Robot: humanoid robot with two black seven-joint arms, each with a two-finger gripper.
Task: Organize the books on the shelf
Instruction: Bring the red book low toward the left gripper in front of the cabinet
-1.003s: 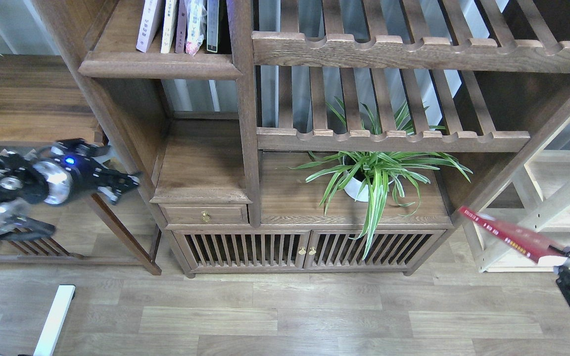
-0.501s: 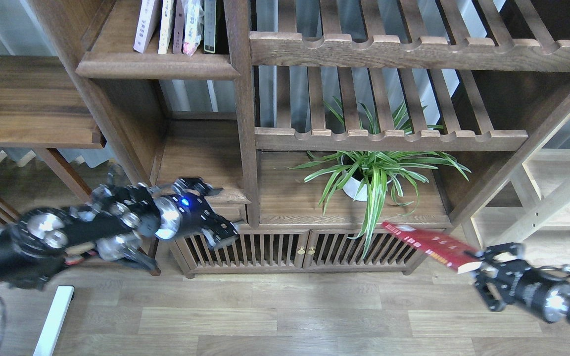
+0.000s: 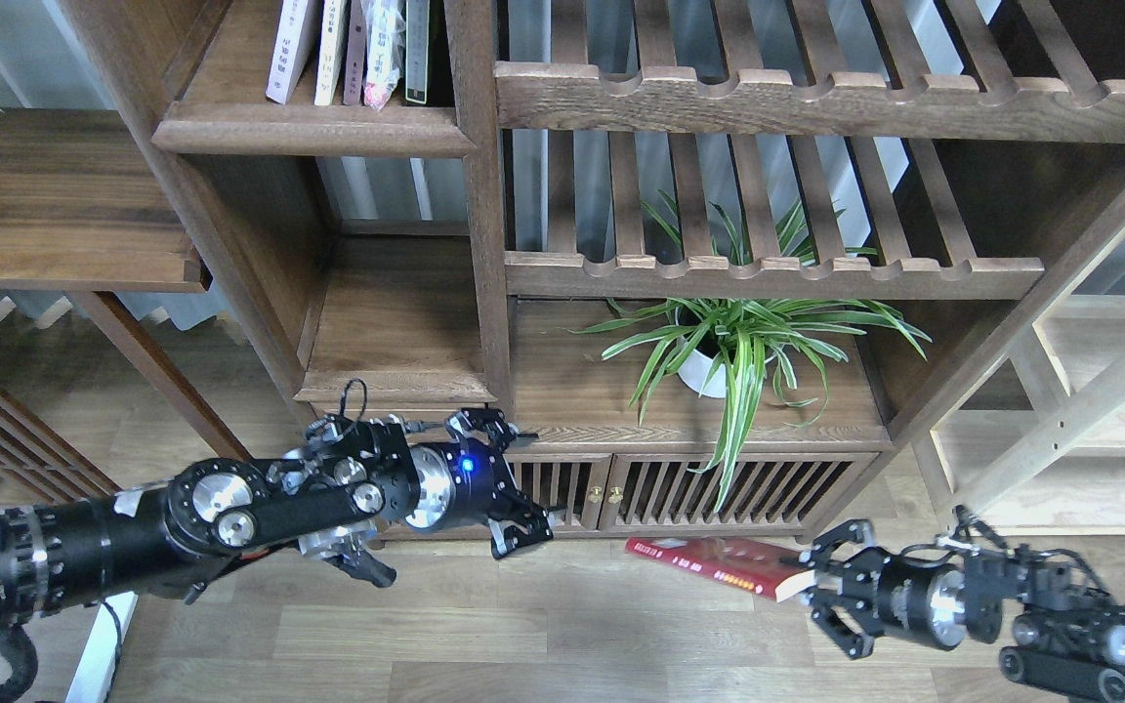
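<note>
Head view: right gripper (image 3: 810, 588) clamps the near end of a red book (image 3: 719, 565), held low before the cabinet (image 3: 611, 488) doors. Left gripper (image 3: 516, 478), fingers spread and empty, hovers by the drawer; more books (image 3: 353, 49) stand on the top-left shelf (image 3: 309, 127).

- The shelf (image 3: 313, 127) is showing dark, grainy matt wood.
- The red book (image 3: 719, 564) is showing a smooth, slightly glossy paper cover.
- The left hand (image 3: 514, 483) is showing matt black metal.
- The floor (image 3: 562, 635) is showing pale wood-look planks.
</note>
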